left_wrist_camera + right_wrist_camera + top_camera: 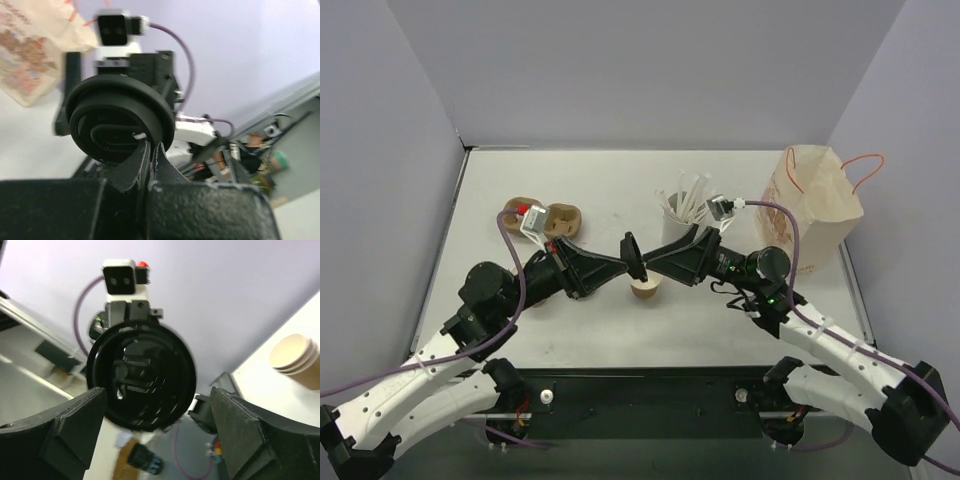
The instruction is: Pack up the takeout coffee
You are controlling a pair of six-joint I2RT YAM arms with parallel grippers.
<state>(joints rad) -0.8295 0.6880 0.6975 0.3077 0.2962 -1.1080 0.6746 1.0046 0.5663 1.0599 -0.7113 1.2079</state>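
A loose round black lid (634,256) is held upright by its rim in my shut left gripper (629,262), above the middle of the table. It shows in the middle of the left wrist view (120,120), pinched at its lower edge by my left gripper (151,146). My right gripper (656,262) faces it from the right, open and empty. In the right wrist view the lid (141,375) sits ahead between the spread fingers of my right gripper (157,395). A lidless tan paper cup (644,289) stands on the table just below both grippers. No lidded coffee cup shows.
A tan paper bag (815,205) with orange handles stands open at the right rear, and shows in the left wrist view (30,60). A white cup of stirrers (682,207) stands behind the right gripper. Stacked tan cups (546,218) sit at the left; one stack shows in the right wrist view (296,359).
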